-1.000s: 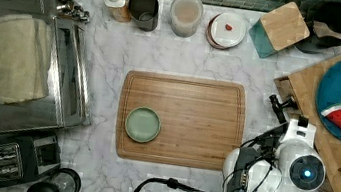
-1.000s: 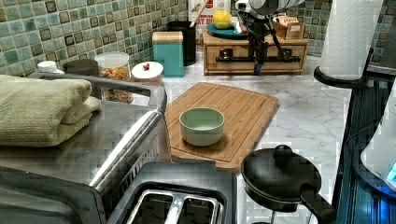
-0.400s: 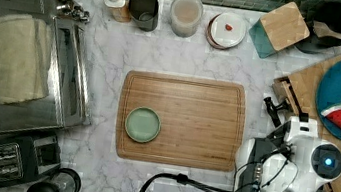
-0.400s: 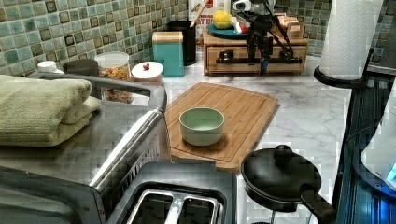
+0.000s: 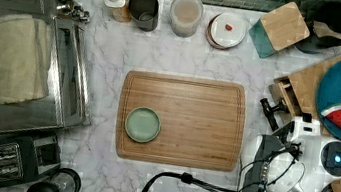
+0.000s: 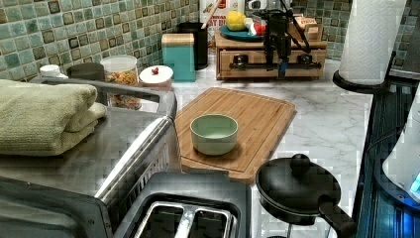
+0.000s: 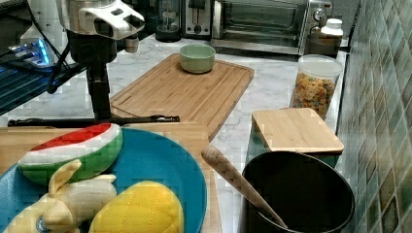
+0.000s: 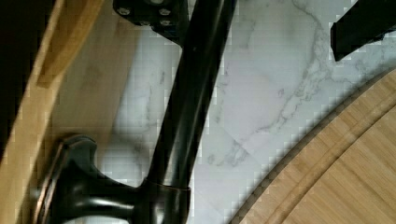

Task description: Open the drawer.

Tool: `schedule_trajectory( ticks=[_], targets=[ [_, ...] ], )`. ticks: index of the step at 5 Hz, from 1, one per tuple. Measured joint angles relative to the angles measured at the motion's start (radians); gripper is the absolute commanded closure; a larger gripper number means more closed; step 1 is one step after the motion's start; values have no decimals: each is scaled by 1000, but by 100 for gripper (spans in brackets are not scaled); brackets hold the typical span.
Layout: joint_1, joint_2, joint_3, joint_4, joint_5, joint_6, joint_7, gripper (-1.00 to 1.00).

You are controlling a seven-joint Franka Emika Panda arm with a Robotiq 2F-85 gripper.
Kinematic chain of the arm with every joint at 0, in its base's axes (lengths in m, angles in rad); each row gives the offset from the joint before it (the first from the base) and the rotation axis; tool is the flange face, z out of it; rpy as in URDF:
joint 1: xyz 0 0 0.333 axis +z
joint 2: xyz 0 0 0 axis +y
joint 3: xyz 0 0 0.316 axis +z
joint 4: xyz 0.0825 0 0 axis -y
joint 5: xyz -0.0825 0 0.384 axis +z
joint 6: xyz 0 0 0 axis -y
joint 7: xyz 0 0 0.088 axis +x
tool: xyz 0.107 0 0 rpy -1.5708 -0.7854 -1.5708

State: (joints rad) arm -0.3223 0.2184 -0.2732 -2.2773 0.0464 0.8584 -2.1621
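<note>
The drawer is the light-wood front of a small stand at the left view's far end, with a long black bar handle on two mounts. My gripper hangs straight down in front of it at handle height. In the wrist view the handle runs between my fingers, one finger on the drawer side and the other well off over the marble, so the gripper is open around the bar. In the right view the gripper meets the handle. The drawer front looks close to the stand.
A bamboo cutting board with a green bowl lies beside the stand. A blue plate of plush fruit sits on top of the stand. A toaster oven, jars, a teal box and a paper towel roll ring the counter.
The arm has swung toward the top view's right, and in the left view the gripper has come down from the stand's top to the handle bar.
</note>
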Motion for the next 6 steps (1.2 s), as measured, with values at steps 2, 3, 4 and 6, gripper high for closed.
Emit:
schedule_trajectory(
  ticks=[2, 3, 4, 6],
  targets=[
    [14, -70, 4, -121, 94, 83, 59, -100],
    [54, -159, 5, -201, 93, 11, 207, -100],
    [83, -250, 45, -305, 93, -15, 317, -100],
    [134, -297, 61, -391, 97, 10, 365, -100]
  ],
)
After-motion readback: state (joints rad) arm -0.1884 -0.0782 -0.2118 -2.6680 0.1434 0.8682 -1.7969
